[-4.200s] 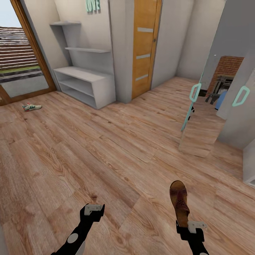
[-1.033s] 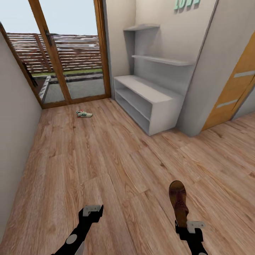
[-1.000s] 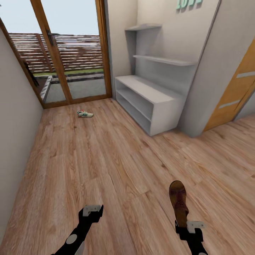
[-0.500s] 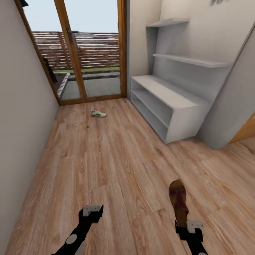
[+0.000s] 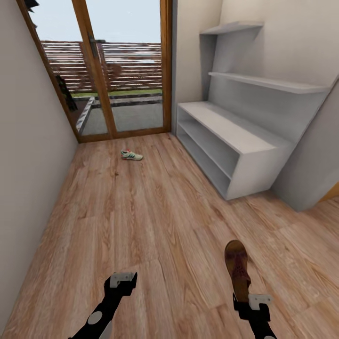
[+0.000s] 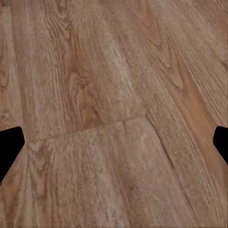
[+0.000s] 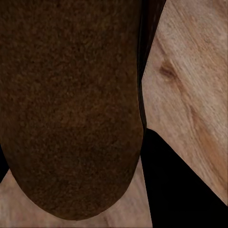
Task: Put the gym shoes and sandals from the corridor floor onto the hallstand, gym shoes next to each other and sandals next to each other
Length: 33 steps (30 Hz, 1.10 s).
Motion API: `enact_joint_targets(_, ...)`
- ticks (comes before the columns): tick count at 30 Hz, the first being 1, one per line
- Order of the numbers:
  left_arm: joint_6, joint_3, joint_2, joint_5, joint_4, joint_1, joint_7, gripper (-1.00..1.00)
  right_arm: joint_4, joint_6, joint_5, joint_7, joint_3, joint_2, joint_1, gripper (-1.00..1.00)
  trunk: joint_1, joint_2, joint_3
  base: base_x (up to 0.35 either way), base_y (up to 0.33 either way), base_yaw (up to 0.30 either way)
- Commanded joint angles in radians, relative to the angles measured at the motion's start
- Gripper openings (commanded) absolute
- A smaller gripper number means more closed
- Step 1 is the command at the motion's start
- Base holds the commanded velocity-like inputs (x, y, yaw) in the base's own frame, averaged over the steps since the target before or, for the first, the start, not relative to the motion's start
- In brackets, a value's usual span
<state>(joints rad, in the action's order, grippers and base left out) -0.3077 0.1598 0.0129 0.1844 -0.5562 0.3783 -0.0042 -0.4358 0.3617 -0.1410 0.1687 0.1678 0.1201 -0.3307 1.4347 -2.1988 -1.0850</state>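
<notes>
Sandal (image 5: 238,269) remains clamped at its heel in the right claw (image 5: 252,301), toe forward above the corridor floor (image 5: 141,212). One gym shoe (image 5: 131,155) lies near the glass door. Hallstand (image 5: 235,141) now sits further right, camera having turned. Left claw (image 5: 123,279) spread wide, empty.

left claw (image 5: 123,278) gapes empty; right claw (image 5: 254,301) is clamped shut.
</notes>
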Motion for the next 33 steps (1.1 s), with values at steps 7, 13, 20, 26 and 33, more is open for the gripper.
enact_joint_targets(7,-0.005,0.004,-0.001,0.017,0.001,0.001,0.000,1.00,0.002,0.005,-0.011,0.006,0.010,0.001,-0.001,-1.00,0.000,0.000,-0.001,0.341,0.022,0.000)
enact_joint_targets(13,-0.005,0.004,-0.001,0.018,0.001,0.001,0.000,1.00,0.002,0.005,-0.011,0.006,0.010,0.001,-0.001,-1.00,0.000,0.000,-0.001,0.341,0.080,0.000)
enact_joint_targets(20,-0.005,0.004,-0.001,0.018,0.001,0.001,0.000,1.00,0.009,0.004,-0.010,0.006,0.010,0.001,-0.001,-1.00,0.000,0.000,-0.001,0.338,0.106,0.000)
enact_joint_targets(26,-0.005,0.004,-0.001,0.018,0.001,0.001,0.000,1.00,0.016,0.005,-0.011,0.005,0.010,0.001,-0.001,-1.00,0.000,0.000,-0.001,0.311,0.163,0.000)
enact_joint_targets(33,-0.006,0.004,-0.001,0.018,0.001,0.001,0.000,1.00,0.017,0.005,-0.012,0.005,0.010,0.001,-0.001,-1.00,0.000,0.000,-0.001,0.288,0.200,0.000)
